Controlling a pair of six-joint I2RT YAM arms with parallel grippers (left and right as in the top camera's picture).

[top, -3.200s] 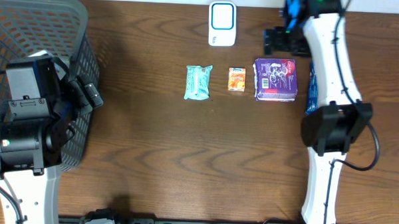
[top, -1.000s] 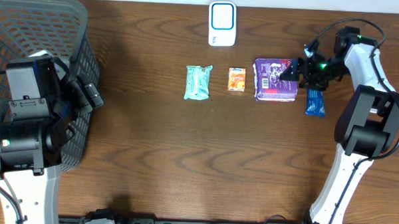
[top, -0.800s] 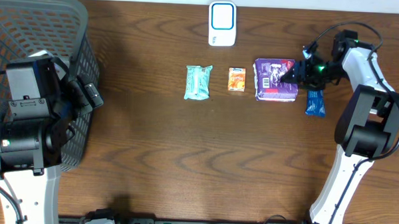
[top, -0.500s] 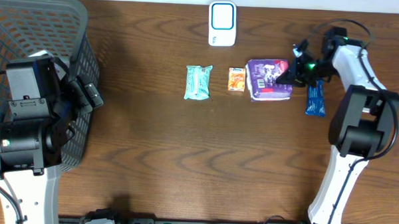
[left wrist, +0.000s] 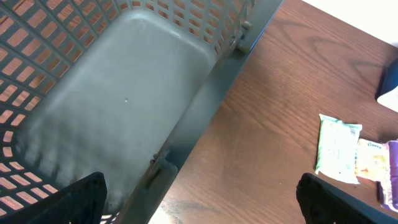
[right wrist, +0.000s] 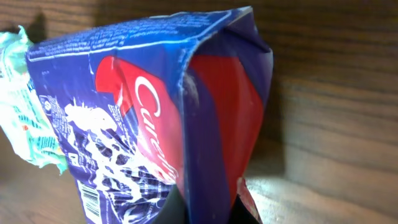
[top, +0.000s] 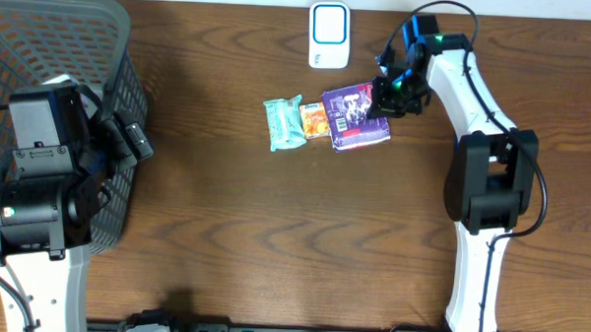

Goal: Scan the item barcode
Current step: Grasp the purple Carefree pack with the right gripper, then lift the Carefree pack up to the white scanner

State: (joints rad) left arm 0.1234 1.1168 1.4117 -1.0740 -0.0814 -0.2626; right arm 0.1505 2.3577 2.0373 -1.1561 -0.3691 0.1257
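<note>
Right gripper (top: pixel 389 94) clamped tight on right edge of purple pouch (top: pixel 356 117), upper centre of overhead frame. Pouch tilted, left edge touching orange packet (top: pixel 314 119). Teal packet (top: pixel 282 122) just beside that, all three bunched in a row. White scanner (top: pixel 329 35) near top edge, apart from pouch. Barcode (right wrist: pixel 93 200) visible at lower left of right wrist view. Left gripper (left wrist: pixel 199 193) spread wide, holding nothing, over grey mesh basket (top: pixel 83 30) at far left. Wooden table (top: pixel 273 234) under everything.

The pouch (top: pixel 356 117) is purple and red, the teal packet mint-green, the basket (top: pixel 84 21) grey lattice.
</note>
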